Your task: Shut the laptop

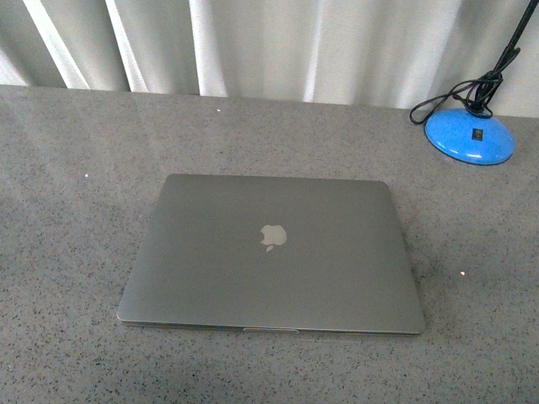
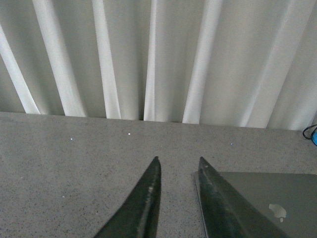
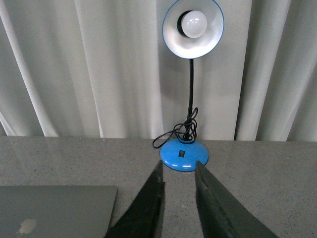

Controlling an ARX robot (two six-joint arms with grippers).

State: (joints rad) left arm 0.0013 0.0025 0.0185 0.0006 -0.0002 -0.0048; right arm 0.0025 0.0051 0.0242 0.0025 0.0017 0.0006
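Laptop (image 1: 271,254) lies shut, centre frame on the grey table (image 1: 76,168) — lid up. Lamp (image 1: 470,135) upper right, head cut off. Left gripper (image 2: 179,166) and right gripper (image 3: 178,168) — jaws narrowly parted, empty.

No words or numbers are showing anywhere. One sign is showing: a pale apple logo (image 1: 272,236), sitting in the middle of the grey lid of the laptop (image 1: 210,269), near the middle of the front picture.
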